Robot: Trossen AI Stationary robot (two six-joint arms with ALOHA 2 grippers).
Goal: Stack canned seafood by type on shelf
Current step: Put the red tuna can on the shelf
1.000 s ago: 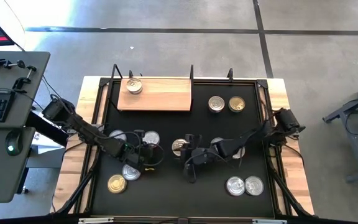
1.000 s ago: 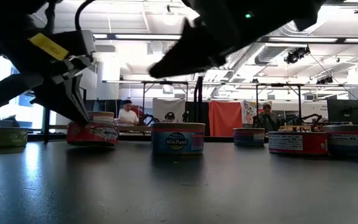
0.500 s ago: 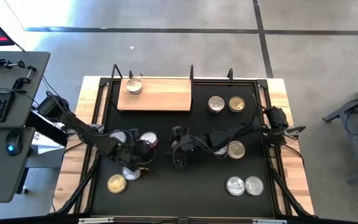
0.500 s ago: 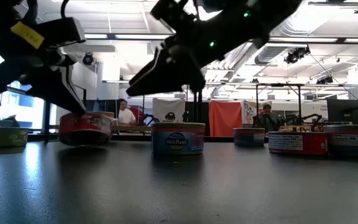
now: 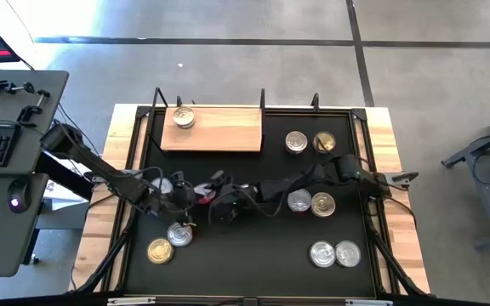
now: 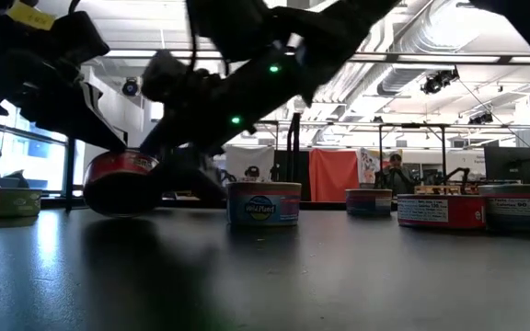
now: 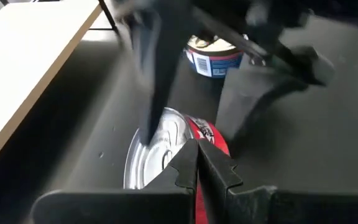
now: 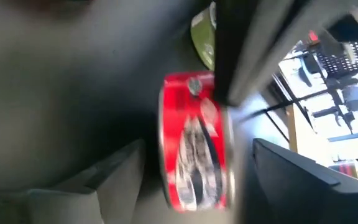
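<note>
A red-walled tin with a silver lid (image 7: pixel 160 155) stands tilted on the black table, left of centre (image 5: pixel 201 194). My left gripper (image 7: pixel 197 163) is shut and rests against this tin on the side toward the table's left edge. My right gripper (image 8: pixel 197 149) is open, reaching in from the right, with one finger on each side of the red tin (image 8: pixel 194 143) and a gap showing at both. A blue-labelled tin (image 6: pixel 263 202) stands just beyond. The wooden shelf (image 5: pixel 224 132) at the far left carries one tin (image 5: pixel 183 118). My left gripper presses its shut fingertips (image 7: pixel 199 149) against the red tin's upper rim (image 7: pixel 182 134), on the side toward the table's left edge. It comes slanting down from the left. The tin is tipped (image 6: pixel 118 179), one bottom edge on the table and the other raised.
Pairs of tins stand at the far right (image 5: pixel 295 142) (image 5: pixel 323 142), right of centre (image 5: pixel 299 201) (image 5: pixel 322 204), near right (image 5: pixel 321 253) (image 5: pixel 347 252) and near left (image 5: pixel 179 234) (image 5: pixel 160 251). Another tin (image 5: pixel 162 184) lies under my left arm.
My right gripper has swept toward the table's left edge and down, rolling as it went, until its fingers stand about the red tin. My left gripper has drawn back a little toward the left edge. The red tin, flat before, is now tipped.
</note>
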